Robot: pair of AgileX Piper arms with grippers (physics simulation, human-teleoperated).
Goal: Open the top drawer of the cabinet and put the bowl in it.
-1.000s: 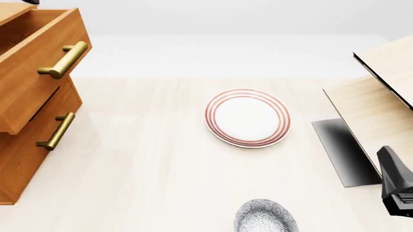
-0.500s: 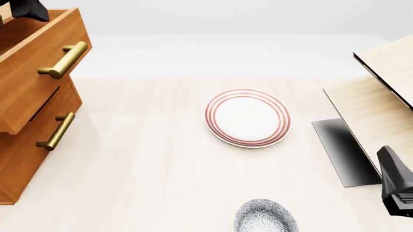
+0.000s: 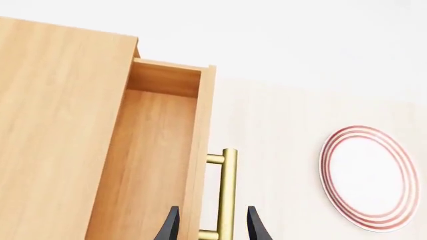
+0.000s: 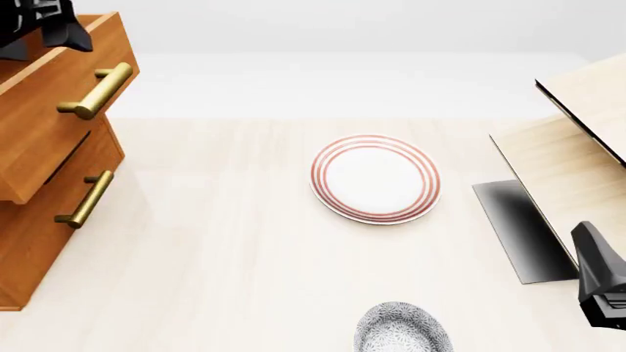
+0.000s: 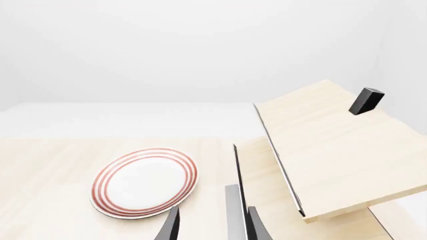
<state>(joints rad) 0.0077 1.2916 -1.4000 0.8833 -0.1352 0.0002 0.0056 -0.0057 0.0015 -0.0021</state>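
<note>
The cabinet [image 4: 34,249] stands at the table's left edge, and its top drawer [image 4: 49,110] is pulled out, its brass handle [image 4: 96,92] facing the table. The drawer's inside [image 3: 150,165] holds nothing. My left gripper [image 4: 47,28] hangs open above the drawer's front; in the left wrist view its gripper [image 3: 213,227] straddles the handle [image 3: 227,192] without touching it. The speckled bowl [image 4: 403,330] sits at the near table edge. My right gripper [image 4: 600,282] waits open at the far right, away from the bowl; the right wrist view shows its gripper [image 5: 212,225] holding nothing.
A white plate with red rings [image 4: 376,178] lies mid-table. A pale light-wood structure [image 4: 577,161] with a slanted top fills the right side, a dark slab [image 4: 520,229] at its foot. A lower drawer's handle [image 4: 86,199] juts out below the open drawer.
My left gripper has come further into the front view at the top left, above the open drawer. Drawer, bowl, plate and right arm have not moved.
</note>
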